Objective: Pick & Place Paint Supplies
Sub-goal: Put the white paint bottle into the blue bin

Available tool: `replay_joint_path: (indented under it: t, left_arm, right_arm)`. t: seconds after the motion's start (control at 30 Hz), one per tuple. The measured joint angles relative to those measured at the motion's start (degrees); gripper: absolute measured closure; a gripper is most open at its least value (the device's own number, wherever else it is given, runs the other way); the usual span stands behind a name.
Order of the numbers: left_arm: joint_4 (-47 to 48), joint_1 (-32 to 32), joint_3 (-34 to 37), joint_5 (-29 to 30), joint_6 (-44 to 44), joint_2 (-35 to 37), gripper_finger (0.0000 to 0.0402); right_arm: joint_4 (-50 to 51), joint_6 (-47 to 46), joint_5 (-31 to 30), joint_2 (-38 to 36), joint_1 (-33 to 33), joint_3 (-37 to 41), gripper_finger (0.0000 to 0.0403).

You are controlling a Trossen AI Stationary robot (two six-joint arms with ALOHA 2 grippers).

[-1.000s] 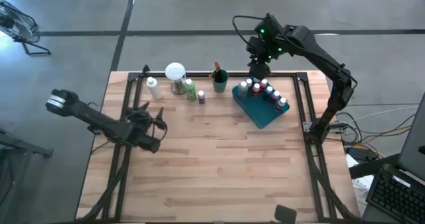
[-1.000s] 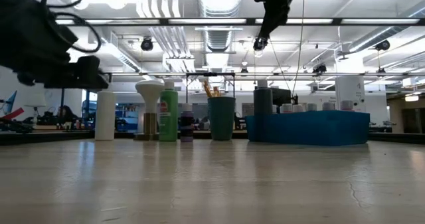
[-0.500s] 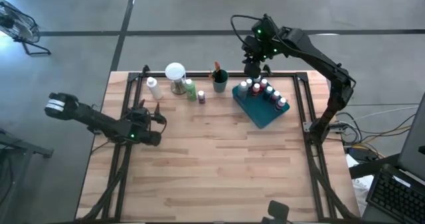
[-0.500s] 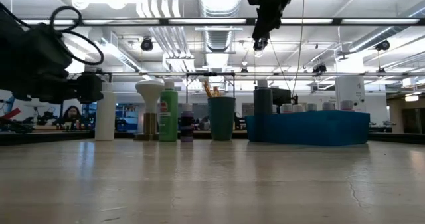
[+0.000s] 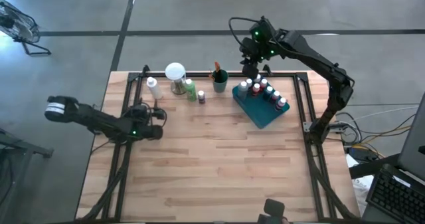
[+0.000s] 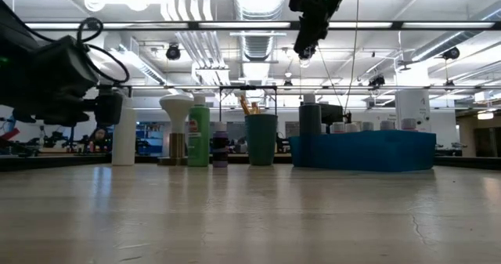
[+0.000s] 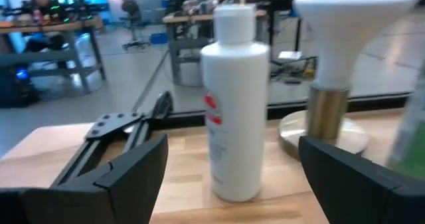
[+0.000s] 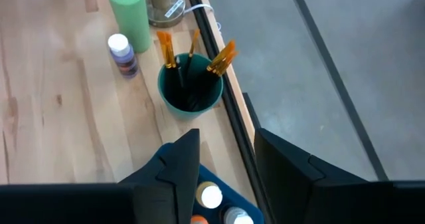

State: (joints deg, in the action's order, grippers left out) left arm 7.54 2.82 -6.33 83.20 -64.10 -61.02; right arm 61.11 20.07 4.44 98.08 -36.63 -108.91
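A tall white bottle point(image 5: 153, 88) stands upright on the table at the far left; it also shows in the left wrist view point(image 7: 236, 98). My left gripper point(image 5: 157, 113) is open just near of the bottle, its fingers point(image 7: 136, 164) standing apart and short of it. A green bottle point(image 5: 190, 90), a small purple bottle point(image 5: 200, 98) and a teal cup of brushes point(image 5: 220, 82) stand along the far edge. Several white-capped bottles stand in the teal tray point(image 5: 263, 115). My right gripper point(image 5: 251, 67) is open and empty, high above the gap between cup and tray.
A round white-topped object on a metal base point(image 5: 175, 74) stands between the white and green bottles, close to the green one. A black frame rail point(image 5: 199, 74) runs along the far edge. The near part of the wooden table point(image 5: 219, 177) is bare.
My left gripper has moved toward the far edge and down, closing in on the white bottle, and has turned to face it. My right gripper has drifted a little toward the table's left, staying high.
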Motion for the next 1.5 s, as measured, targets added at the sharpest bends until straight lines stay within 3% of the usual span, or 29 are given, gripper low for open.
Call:
replay_joint_path:
  t: [0.2, 0.3, 0.43, 0.73, 1.0, 1.3, 1.5]
  left_arm:
    - [-8.6, -6.8, 0.0, -6.3, 3.4, -3.3, 0.0060]
    - [-19.4, -9.7, 0.0, -9.2, 16.0, -5.6, 0.0060]
    - [-29.6, -11.6, 0.0, -8.2, 29.8, -8.2, 0.0060]
    - [-29.4, -16.2, 0.0, -8.9, 25.2, -11.2, 0.0060]
    - [-29.5, -16.5, -1.9, -10.2, 25.0, -11.1, 0.0060]
    - [-29.4, -18.9, -3.1, -5.0, 29.3, -11.7, 0.0060]
    - [-30.0, -22.7, -3.0, -10.3, 28.9, -12.9, 0.0060]
  right_arm:
    - [-1.3, 0.1, 0.0, 0.0, 0.0, -0.2, 0.0240]
    - [-1.9, 0.1, 0.0, 0.0, 0.0, -0.2, 0.0232]
    - [-1.8, 0.1, 0.0, 0.0, 0.0, -0.2, 0.0222]
    - [-1.8, 1.1, 0.0, 0.0, 0.0, -0.2, 0.0204]
    - [-1.4, 1.2, 0.0, 0.0, 0.0, -0.2, 0.0210]
    - [-1.5, 2.6, 0.0, 0.0, 0.0, -0.2, 0.0232]
    - [-1.6, 2.7, 0.0, 0.0, 0.0, -0.2, 0.0245]
